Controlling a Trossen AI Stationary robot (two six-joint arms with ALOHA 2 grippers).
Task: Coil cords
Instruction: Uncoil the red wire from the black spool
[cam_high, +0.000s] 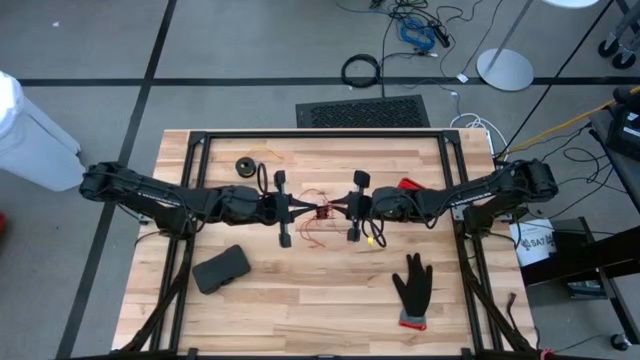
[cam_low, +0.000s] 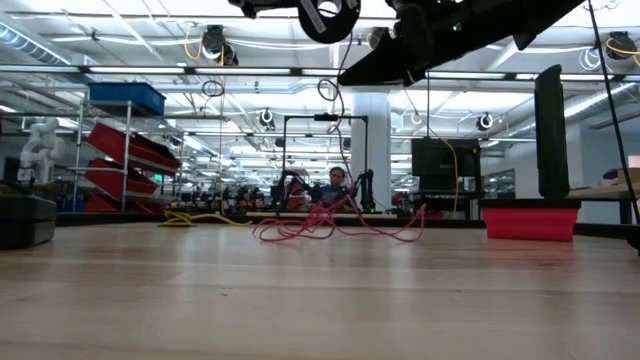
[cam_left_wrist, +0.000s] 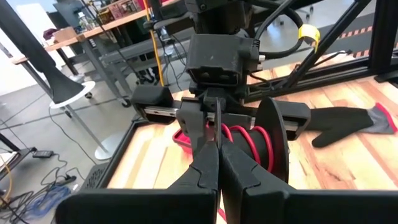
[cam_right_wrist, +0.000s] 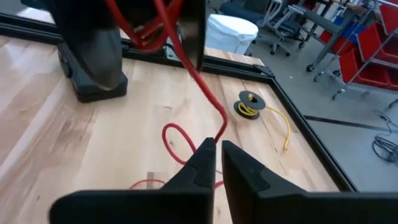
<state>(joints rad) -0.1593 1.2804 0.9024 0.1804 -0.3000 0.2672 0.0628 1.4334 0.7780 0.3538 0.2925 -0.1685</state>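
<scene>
Centrally, red cord tangled, both claws adjacent

Even, bright overhead light is falling on the table, leaving only soft, short shadows beneath both arms. In the low view, ceiling strip lights toward 12 o'clock are glaring, silhouetting the arm parts overhead, while the near tabletop is blurring. In both wrist views, the close dark fingers are showing soft focus

red cord heaped mid-table, red bin
</scene>
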